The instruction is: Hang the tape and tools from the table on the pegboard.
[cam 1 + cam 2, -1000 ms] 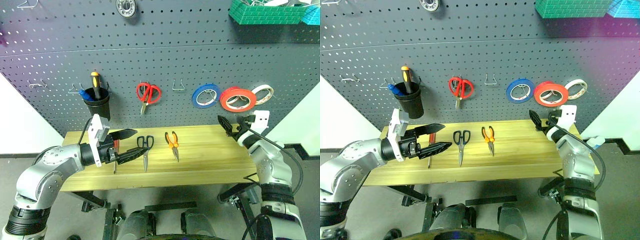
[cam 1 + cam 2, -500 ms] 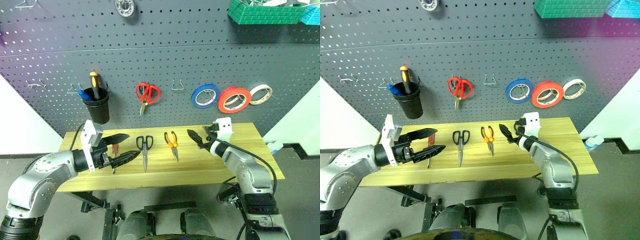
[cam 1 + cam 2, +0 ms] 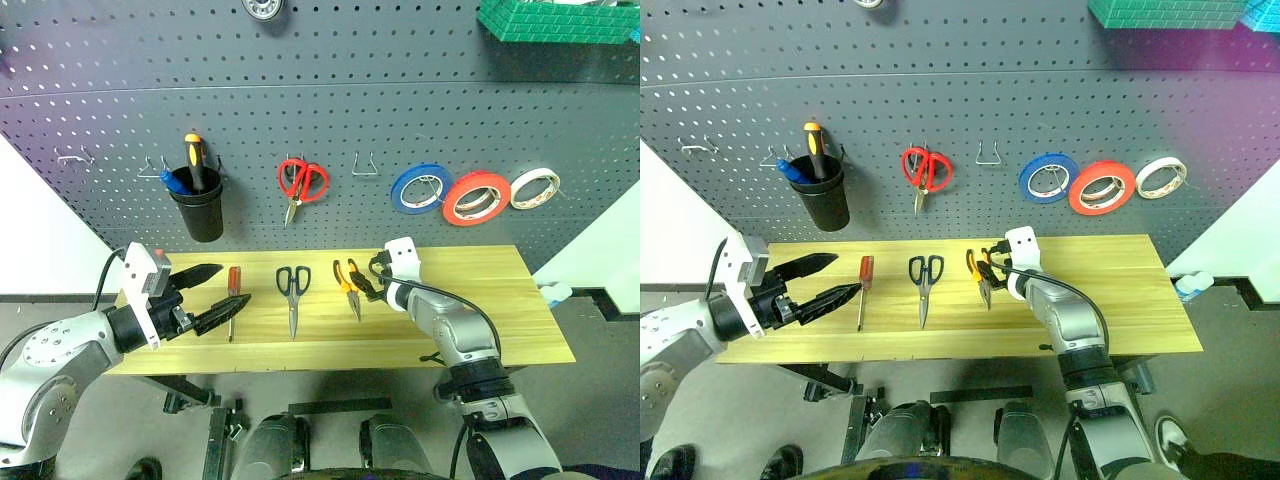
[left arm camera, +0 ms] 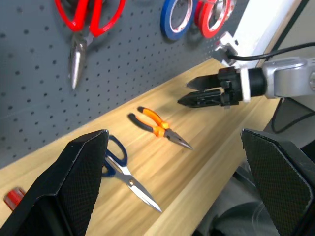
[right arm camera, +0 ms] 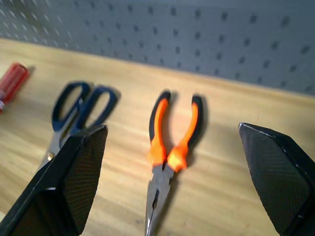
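Three tools lie in a row on the wooden table (image 3: 500, 300), all near its back edge by the pegboard (image 3: 400, 110): one red-handled screwdriver (image 3: 231, 300), one pair of black-handled scissors (image 3: 291, 292) and one pair of orange-handled pliers (image 3: 348, 283). The table's right half is bare. The big red tape roll (image 3: 476, 197) hangs on the pegboard, between one blue roll (image 3: 420, 189) and one white roll (image 3: 535, 189). The right gripper (image 3: 365, 283) hangs just beside the pliers, fingers wide apart, holding nothing. The left gripper (image 3: 210, 297) is at the table's left end, fingers apart too.
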Robot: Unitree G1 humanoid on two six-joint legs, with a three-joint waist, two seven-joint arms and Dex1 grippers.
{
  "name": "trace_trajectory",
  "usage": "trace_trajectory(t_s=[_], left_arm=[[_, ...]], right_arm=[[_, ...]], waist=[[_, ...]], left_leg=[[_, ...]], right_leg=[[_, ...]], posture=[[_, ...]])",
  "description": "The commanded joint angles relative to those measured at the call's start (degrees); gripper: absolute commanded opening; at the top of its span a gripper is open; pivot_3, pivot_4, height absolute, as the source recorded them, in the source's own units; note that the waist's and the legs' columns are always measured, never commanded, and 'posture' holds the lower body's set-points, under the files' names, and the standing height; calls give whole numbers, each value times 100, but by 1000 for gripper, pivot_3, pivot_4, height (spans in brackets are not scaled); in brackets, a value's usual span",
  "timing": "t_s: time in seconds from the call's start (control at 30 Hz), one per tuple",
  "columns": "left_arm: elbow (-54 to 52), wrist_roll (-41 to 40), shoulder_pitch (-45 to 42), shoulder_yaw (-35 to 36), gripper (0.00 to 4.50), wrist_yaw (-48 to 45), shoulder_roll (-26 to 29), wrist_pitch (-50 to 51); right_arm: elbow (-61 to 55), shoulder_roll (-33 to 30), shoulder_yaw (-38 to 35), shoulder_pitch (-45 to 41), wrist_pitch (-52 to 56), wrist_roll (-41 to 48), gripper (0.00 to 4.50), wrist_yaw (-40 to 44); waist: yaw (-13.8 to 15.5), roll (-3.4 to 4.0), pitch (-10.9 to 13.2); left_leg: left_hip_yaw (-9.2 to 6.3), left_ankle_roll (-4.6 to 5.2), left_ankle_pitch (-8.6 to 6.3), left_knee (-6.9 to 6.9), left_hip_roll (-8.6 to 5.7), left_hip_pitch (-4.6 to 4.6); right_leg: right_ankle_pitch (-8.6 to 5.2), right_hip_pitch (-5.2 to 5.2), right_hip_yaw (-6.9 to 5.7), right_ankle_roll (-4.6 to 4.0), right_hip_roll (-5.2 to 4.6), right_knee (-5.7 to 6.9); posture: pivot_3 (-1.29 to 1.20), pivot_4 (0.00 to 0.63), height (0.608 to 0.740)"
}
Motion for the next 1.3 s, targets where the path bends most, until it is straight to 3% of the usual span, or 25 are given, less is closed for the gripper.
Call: trace_trajectory(t_s=[0.03,0.7,1.3], left_arm=[[-307,-167,109,264,4500,68,55,37],[-1014,-826,816,1005,4500,377,285,500],[-1284,-1211,1134,1289,4500,570,382,595]], right_arm=[[-36,155,-105,-245,133,23,4445,-101],[629,627,-77,-629,37,-287,4445,-341],[1411,728,-223,-1010,-411,-552,4445,-758]], waist=[[-1,-2,48],[127,-29,560],[129,-34,673]], left_leg=[[0,0,0,0,0,-1],[-2,-1,-1,-19,1,-14],[-4,-5,1,-32,1,-79]], right_leg=[[0,0,0,0,0,0],[-1,-18,-1,-2,-1,-17],[0,-62,-6,0,0,-27]], posture=[[133,164,740],[220,243,740],[243,254,740]])
